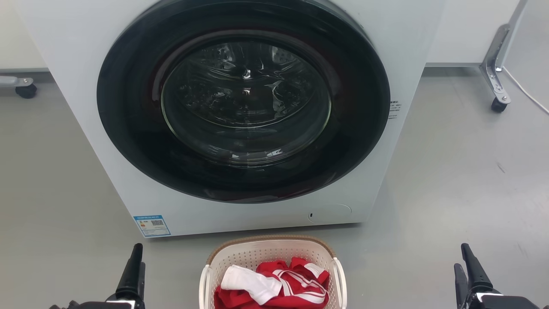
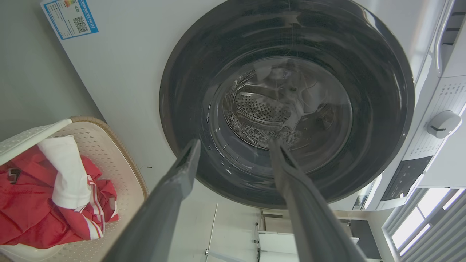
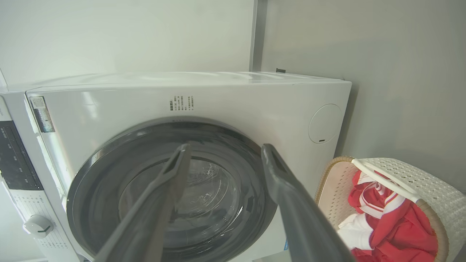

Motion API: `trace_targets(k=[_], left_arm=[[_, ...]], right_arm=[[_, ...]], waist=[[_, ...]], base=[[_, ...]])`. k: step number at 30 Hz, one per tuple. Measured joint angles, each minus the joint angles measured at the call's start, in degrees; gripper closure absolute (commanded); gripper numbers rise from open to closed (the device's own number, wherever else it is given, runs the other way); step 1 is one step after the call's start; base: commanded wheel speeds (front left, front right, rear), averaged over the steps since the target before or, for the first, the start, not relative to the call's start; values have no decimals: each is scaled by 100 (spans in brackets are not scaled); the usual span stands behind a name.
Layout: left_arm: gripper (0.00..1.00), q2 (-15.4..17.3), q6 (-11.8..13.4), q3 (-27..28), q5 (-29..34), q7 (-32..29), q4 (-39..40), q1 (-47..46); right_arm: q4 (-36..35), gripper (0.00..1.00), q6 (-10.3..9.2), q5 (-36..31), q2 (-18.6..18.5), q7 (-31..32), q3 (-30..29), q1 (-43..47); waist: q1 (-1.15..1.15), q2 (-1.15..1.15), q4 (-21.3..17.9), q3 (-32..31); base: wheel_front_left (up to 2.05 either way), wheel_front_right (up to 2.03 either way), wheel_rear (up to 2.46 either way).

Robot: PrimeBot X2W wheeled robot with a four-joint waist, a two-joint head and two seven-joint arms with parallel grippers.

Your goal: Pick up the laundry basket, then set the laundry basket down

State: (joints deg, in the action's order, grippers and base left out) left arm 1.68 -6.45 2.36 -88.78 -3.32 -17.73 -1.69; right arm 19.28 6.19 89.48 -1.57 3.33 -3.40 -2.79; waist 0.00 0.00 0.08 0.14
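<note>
Spread and empty, left gripper [image 2: 235, 145] and right gripper [image 3: 226, 147] flank the near cream-white perforated plastic laundry basket [image 1: 253, 255], likely for lifting.

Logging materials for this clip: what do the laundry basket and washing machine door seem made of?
Laundry basket: apparently moulded matte cream plastic, judging by its perforations; the brown rim looks woven, though it may be textured plastic. Washing machine door: glossy dark ring around a clear bowl, probably glass, since it reflects light and the drum shows through.

Upright cream perforated laundry basket [image 1: 240, 257] on floor, red-and-white clothes inside
</note>
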Motion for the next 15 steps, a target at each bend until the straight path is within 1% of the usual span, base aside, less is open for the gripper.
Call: trace_targets(k=[4, 5, 10, 15], left_arm=[[0, 0, 93, -85, 166, 97, 97, 1], [0, 1, 100, -96, 253, 108, 126, 2], [0, 3, 201, -156, 533, 197, 226, 3], [0, 9, 303, -305, 1067, 303, 359, 12]], right_arm=[[-43, 0, -76, -255, 0, -99, 70, -1], [-57, 0, -123, -333, -1, -119, 96, -2], [-125, 0, -241, -684, -1, -199, 226, -4], [-211, 0, -324, -1180, -3, -301, 411, -10]], waist=[[0, 0, 2, 0], [0, 0, 3, 0], [0, 0, 5, 0], [0, 0, 7, -3]], base=[[0, 0, 0], [0, 0, 0], [0, 0, 0], [0, 0, 0]])
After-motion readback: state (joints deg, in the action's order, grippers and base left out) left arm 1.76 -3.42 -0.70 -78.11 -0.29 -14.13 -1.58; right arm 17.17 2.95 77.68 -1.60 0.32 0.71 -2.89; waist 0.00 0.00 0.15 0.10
